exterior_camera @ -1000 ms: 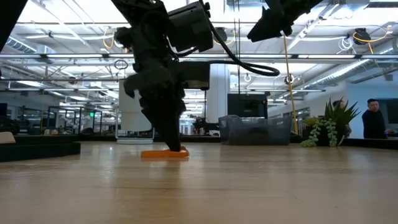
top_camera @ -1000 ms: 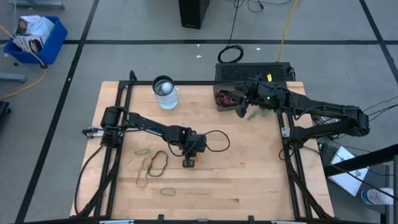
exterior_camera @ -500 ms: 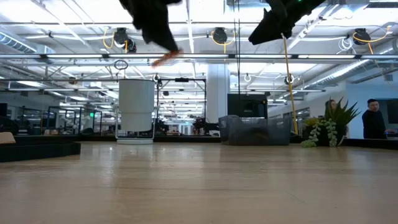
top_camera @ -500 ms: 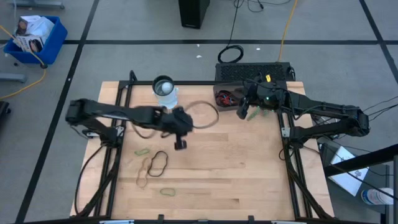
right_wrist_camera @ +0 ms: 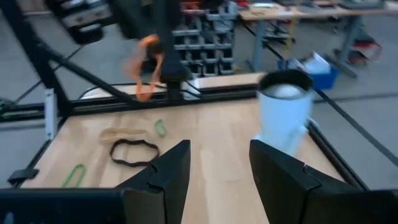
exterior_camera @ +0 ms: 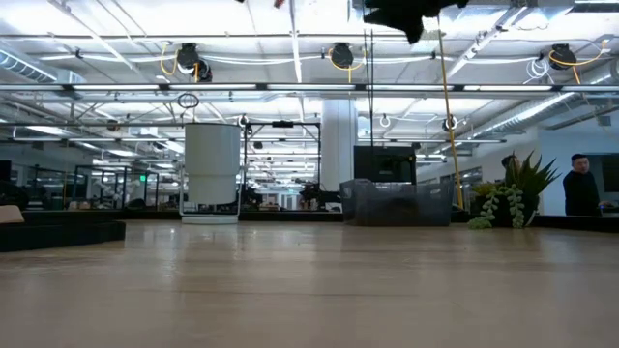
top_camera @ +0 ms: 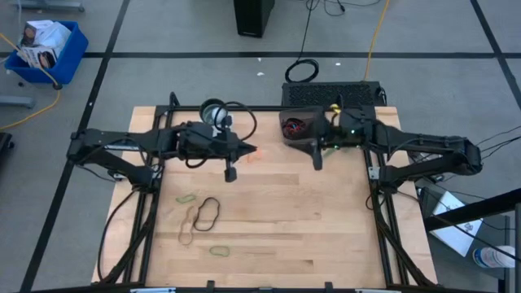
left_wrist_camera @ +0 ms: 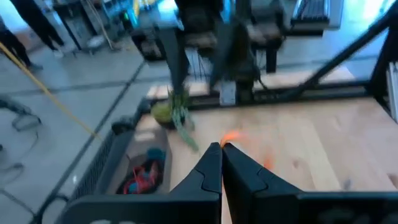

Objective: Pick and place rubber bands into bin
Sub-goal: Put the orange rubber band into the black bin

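Note:
My left gripper [top_camera: 247,150] is high above the table's far middle, shut on an orange-red rubber band [left_wrist_camera: 232,138], a short way left of the smoky-grey bin [top_camera: 297,128]. The bin stands on the far right of the table with red and blue bands inside [left_wrist_camera: 144,176]. My right gripper [right_wrist_camera: 217,163] is open and empty, just near of the bin [top_camera: 316,157]. More rubber bands lie flat on the near left: a black loop [top_camera: 208,212], a tan one [top_camera: 188,229] and two green ones [top_camera: 186,198] [top_camera: 218,251]. My left gripper pinches the orange-red band between its two fingertips [left_wrist_camera: 214,157], which point level toward the table's right. The band [right_wrist_camera: 148,65] hangs slack below the tips, clear of the table. Blur hides which part of the loop is held.
A white round cup [top_camera: 216,119] stands at the far edge, just behind my left arm. A small green plant [left_wrist_camera: 178,115] lies by the bin. Black cables and a dark box [top_camera: 330,91] sit beyond the far right edge. The middle and near right show bare wood.
My left gripper has risen from the table's middle with the orange-red band, lifted it clear, and swung toward the far edge and the bin, turning from pointing down to pointing level toward the right. My right gripper has shifted slightly toward the near edge.

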`<action>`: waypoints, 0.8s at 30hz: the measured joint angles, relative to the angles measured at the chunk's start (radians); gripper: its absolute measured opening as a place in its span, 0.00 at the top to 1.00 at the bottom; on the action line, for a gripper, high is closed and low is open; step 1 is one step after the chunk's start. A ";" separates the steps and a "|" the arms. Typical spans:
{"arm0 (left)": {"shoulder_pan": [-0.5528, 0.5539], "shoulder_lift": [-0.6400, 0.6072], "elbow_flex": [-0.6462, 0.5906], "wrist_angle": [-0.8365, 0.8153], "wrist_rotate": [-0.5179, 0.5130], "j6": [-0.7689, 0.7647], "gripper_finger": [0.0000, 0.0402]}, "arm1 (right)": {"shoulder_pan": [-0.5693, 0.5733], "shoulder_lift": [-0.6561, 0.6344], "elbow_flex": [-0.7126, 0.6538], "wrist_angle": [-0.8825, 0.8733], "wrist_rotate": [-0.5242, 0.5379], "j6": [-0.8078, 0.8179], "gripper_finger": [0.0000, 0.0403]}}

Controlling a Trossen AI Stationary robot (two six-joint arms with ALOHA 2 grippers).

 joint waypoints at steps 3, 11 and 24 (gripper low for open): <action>0.004 0.011 -0.001 0.024 0.000 0.012 0.99 | 0.056 0.041 0.000 0.068 0.000 -0.043 0.60; 0.007 0.050 -0.001 0.071 0.006 0.007 0.99 | 0.167 0.151 0.000 0.279 0.001 -0.097 0.60; 0.006 0.085 0.000 0.096 0.027 -0.001 0.98 | 0.187 0.270 0.000 0.403 0.008 -0.096 0.60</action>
